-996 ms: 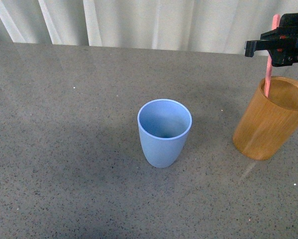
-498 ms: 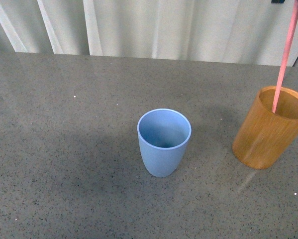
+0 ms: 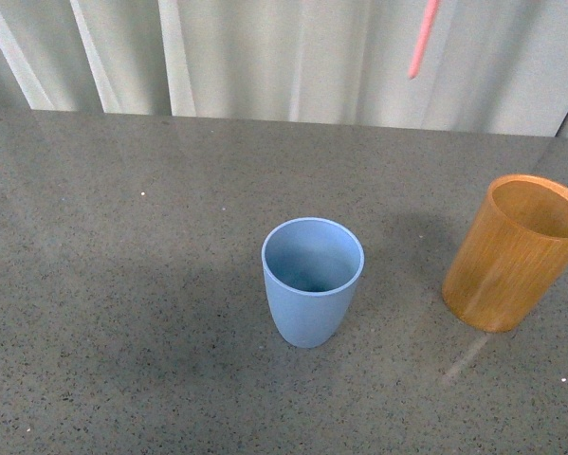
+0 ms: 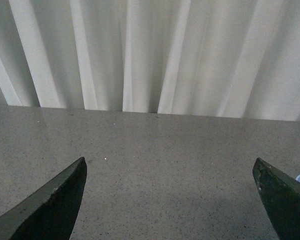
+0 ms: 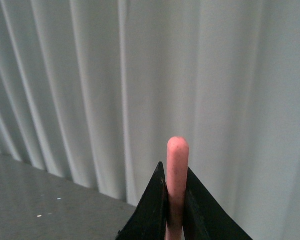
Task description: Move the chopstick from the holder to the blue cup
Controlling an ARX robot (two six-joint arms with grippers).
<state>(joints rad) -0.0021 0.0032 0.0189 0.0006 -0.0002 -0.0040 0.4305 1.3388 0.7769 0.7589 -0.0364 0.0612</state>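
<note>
Hanging in the air at about 1 o'clock from the blue cup (image 3: 312, 280), the chopstick (image 3: 421, 38) shows only its lower end in the front view. It is well apart from the holder (image 3: 516, 251), which stands upright at 3 o'clock from that cup. The right claw (image 5: 176, 185) is clamped on the stick just below its rounded tip, while the left claw (image 4: 169, 162) is spread wide above the grey speckled counter (image 3: 122, 284), and a pleated white curtain (image 3: 265, 57) hangs along the far edge at 12 o'clock.

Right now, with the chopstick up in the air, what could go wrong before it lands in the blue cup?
The right gripper pinches the chopstick near one end, so it may swing or slip. The blue cup tapers to a narrow base; a tip striking its rim could topple it.
</note>
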